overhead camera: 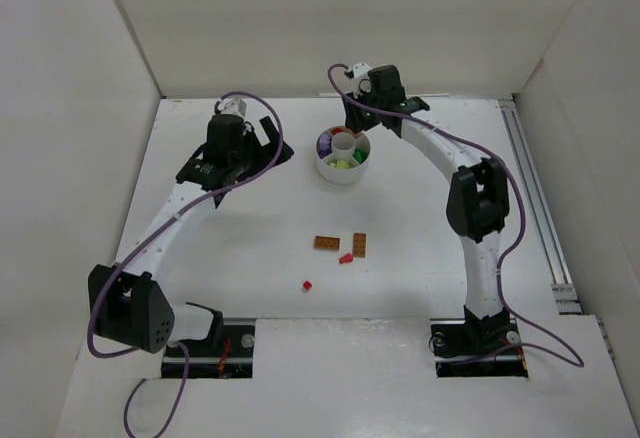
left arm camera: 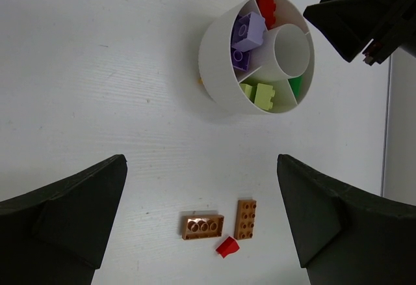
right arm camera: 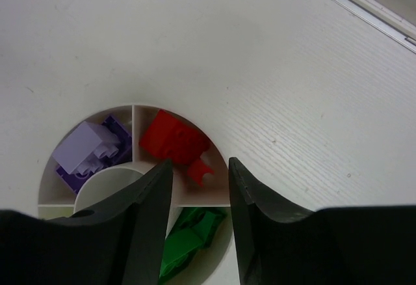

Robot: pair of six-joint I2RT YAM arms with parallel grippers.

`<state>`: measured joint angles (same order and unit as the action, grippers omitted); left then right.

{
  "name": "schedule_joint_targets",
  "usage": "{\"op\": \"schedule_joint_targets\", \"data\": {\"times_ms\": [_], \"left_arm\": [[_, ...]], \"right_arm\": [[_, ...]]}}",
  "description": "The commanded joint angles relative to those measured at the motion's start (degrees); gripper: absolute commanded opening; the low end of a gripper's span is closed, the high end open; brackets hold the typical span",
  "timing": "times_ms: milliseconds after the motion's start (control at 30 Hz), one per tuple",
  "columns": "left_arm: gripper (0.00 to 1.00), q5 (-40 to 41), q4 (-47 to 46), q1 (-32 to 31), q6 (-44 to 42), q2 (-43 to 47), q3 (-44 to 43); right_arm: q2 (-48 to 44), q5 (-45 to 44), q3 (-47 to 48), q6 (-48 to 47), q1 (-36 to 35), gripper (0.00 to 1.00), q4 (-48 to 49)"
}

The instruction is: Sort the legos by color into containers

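Note:
The round white dish (overhead camera: 340, 173) stands mid-table and holds purple (left arm camera: 247, 32), red (left arm camera: 266, 10), lime (left arm camera: 263, 96) and green (left arm camera: 296, 86) legos in separate wedges. My right gripper (right arm camera: 199, 164) hangs open just over the red wedge. A small red piece (right arm camera: 202, 172) lies between its fingers beside a bigger red brick (right arm camera: 170, 136), touching neither finger. Two orange-brown bricks (overhead camera: 326, 242) (overhead camera: 359, 244) and two red bits (overhead camera: 346, 257) (overhead camera: 308, 285) lie loose on the table. My left gripper (left arm camera: 200, 168) is wide open, high above the table left of the dish, with nothing in it.
White walls enclose the table on three sides. A metal rail (overhead camera: 535, 198) runs along the right edge. The dish's centre well (left arm camera: 290, 49) looks empty. The right arm's elbow (overhead camera: 478, 203) arches over the table to the right of the loose bricks.

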<state>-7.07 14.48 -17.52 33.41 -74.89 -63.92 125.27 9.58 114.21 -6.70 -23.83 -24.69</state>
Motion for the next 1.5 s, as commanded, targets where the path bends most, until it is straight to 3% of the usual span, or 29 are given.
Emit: {"op": "schedule_joint_targets", "data": {"times_ms": [0,100,233,333,500,600,867,1200,1467], "left_arm": [[1.0,-1.5,0.7,0.2,-0.9,1.0,-2.0],[1.0,-2.7,0.7,0.2,-0.2,2.3,-0.4],[1.0,-3.9,1.4,0.2,1.2,3.9,2.4],[1.0,-3.9,2.0,0.2,1.7,5.6,4.3],[1.0,-3.3,4.1,0.2,1.7,7.5,6.3],[1.0,-3.3,4.8,0.2,2.4,9.1,7.1],[1.0,2.8,10.7,0.2,4.1,10.1,7.7],[1.0,2.2,10.8,0.2,4.6,12.6,9.4],[1.0,2.8,11.4,0.2,4.6,13.1,9.4]], "right_arm": [[-5.4,1.1,-0.9,-0.8,0.2,0.46,0.8],[-10.6,0.0,-5.3,-0.8,0.2,0.46,1.9],[-20.9,-4.7,-16.7,-0.8,-3.1,0.46,4.0],[-29.4,-6.1,-28.1,-0.8,-6.5,0.51,4.8],[-39.1,-6.6,-46.2,1.9,-20.3,0.55,2.3],[-40.5,-6.6,-51.7,3.4,-29.6,0.55,2.3],[-36.5,-16.2,-55.5,10.5,-47.1,0.55,10.3],[-29.0,-25.3,-55.6,20.0,-50.2,0.55,14.9],[-23.8,-24.0,-53.9,19.4,-51.8,0.55,16.9]]}}
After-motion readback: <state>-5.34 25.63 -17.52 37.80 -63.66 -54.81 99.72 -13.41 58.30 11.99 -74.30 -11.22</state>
